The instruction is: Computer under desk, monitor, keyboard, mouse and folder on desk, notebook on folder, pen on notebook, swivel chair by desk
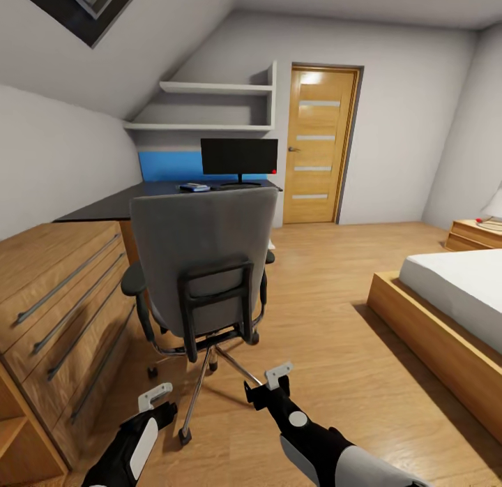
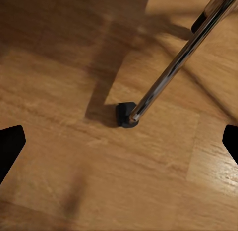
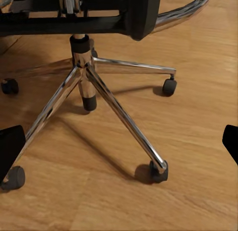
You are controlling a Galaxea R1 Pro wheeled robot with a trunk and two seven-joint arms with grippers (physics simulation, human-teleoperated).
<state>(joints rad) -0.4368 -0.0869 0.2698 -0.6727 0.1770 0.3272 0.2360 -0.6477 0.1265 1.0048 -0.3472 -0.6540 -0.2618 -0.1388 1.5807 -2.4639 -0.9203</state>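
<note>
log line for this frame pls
phase: approach | swivel chair: back toward robot, before desk | monitor: on desk | left gripper: open, empty | right gripper: open, empty

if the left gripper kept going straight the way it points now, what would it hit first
Most likely the wooden floor. The left gripper looks down at bare boards, with a castor of the swivel chair just ahead of center. Depth is unclear, so it might clip that castor or its chrome leg.

An attic bedroom in a home. A sloped ceiling with a skylight (image 1: pixel 84 2) runs down to the wall, a low wood-framed bed (image 1: pixel 446 298) with a white mattress stands on the wooden floor (image 1: pixel 335 264), a wooden door (image 1: pixel 321 145) closes the far wall, and a light-wood drawer chest (image 1: pixel 63 305) sits beside a black bench (image 1: pixel 132 197) carrying a monitor (image 1: pixel 239 157).
</note>
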